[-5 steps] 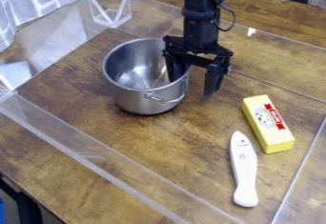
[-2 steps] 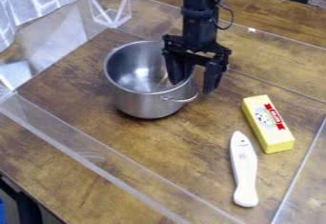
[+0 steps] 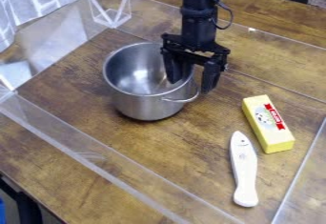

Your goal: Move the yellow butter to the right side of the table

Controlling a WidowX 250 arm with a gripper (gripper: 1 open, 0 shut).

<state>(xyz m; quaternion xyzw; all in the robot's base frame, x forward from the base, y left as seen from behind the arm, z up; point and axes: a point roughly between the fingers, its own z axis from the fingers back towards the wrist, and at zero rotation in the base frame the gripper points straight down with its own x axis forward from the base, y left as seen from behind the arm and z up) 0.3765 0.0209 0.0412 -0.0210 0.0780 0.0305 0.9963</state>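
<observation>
We see the yellow butter (image 3: 268, 123) lying flat on the dark wood-grain desk (image 3: 90, 94), toward the right side of the view, its red-and-white label facing up and its long side running diagonally from upper left to lower right. Nothing touches it. Just below it, nearer the front edge, lies a white spatula-like utensil (image 3: 243, 168), also flat, with its long axis nearly upright in the view; the two sit near each other but apart.

Left of the butter stands a shiny metal pot (image 3: 147, 78), upright, with its open mouth facing up and a thin handle along its right side. The black arm comes down from the top of the view and its fingers (image 3: 193, 74) point straight down at the pot's right rim. We read the fingers as spread wide, with the left one over the inside of the pot and the right one outside the wall, so the rim lies between them. They grip nothing that we can make out, and whether the tips touch the pot wall we cannot tell.

A clear plastic rim (image 3: 76, 142) borders the desk along its front and left edges. The butter is well apart from the fingers, with bare wood between them
</observation>
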